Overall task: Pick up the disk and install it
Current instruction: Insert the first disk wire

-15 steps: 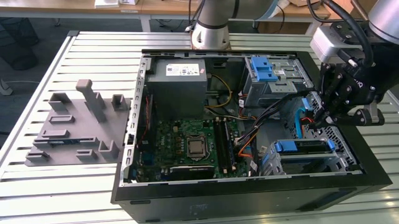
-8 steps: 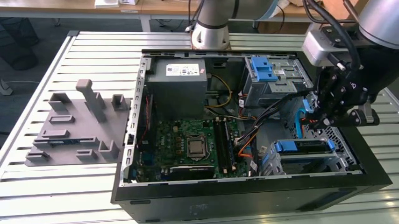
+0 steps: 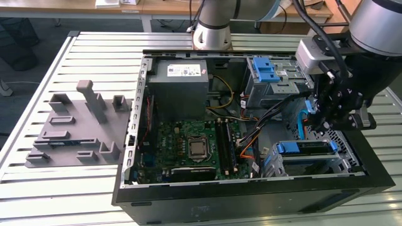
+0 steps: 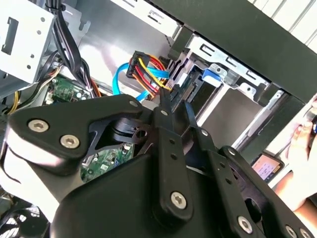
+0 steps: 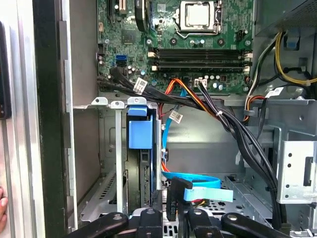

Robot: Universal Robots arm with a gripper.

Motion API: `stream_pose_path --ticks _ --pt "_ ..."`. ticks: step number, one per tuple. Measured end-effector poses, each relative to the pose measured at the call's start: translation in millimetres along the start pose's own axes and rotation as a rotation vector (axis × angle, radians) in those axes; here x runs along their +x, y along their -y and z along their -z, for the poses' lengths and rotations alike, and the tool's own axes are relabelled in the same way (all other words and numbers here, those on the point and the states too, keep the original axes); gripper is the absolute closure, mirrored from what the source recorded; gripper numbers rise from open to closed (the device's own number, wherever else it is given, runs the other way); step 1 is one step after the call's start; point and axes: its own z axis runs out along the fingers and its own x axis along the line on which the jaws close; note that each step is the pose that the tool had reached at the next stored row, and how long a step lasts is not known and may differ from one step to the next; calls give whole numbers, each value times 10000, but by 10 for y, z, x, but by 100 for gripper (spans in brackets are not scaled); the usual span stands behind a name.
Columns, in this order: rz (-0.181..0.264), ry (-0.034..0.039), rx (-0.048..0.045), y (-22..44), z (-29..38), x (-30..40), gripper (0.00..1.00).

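gripper (image 3: 323,127): black, on the arm's end, hanging low inside the open computer case (image 3: 251,207), over the corner with the drive cage (image 3: 342,165)
grip state: partly open; linkage blocks most of the second wrist view
disk (image 3: 301,148): seated in the drive cage, close below the gripper, not held; blue carrier tab facing out of the slot
disk in first wrist view (image 5: 139,183): standing on edge in the cage slot just ahead of the gripper (image 5: 171,218), blue tab at its far end
disk in second wrist view (image 4: 213,74): only blue tab seen, a little beyond the gripper (image 4: 173,106), inside the metal cage
black connector (image 5: 173,196): right at the gripper's tip, beside the disk; touching or not, unclear
blue flat cable (image 5: 198,182): running from that connector, looping off to the gripper's side
coloured wire bundle (image 4: 148,67): red, yellow, orange, just past the gripper's tip
motherboard (image 3: 195,146): farther from the gripper, across the case floor
power supply box (image 3: 179,84): grey, well away from the gripper, at the far case corner
grey fixture block (image 3: 75,132): outside the case, well apart from the gripper, on the slatted table (image 3: 63,188)
person's hand (image 4: 302,148): outside the case wall, beyond the cage from the gripper
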Motion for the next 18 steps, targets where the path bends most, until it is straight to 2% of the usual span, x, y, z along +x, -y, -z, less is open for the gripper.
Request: stream_pose_path --ticks 1,2,4,5,9,12,13,18 --pt "-1 0 20 -2 -13 0 75" --pt "-1 0 34 -4 -28 0 81" --pt "-2 0 44 -6 -50 0 81" --pt "-3 -2 44 -6 -49 0 84" --pt "-10 -2 22 -1 -51 0 84" --pt "-30 -7 -141 19 -52 0 84" --pt "-41 -12 -308 40 -54 -1 84" --pt "-45 -16 -539 126 -64 -2 84"
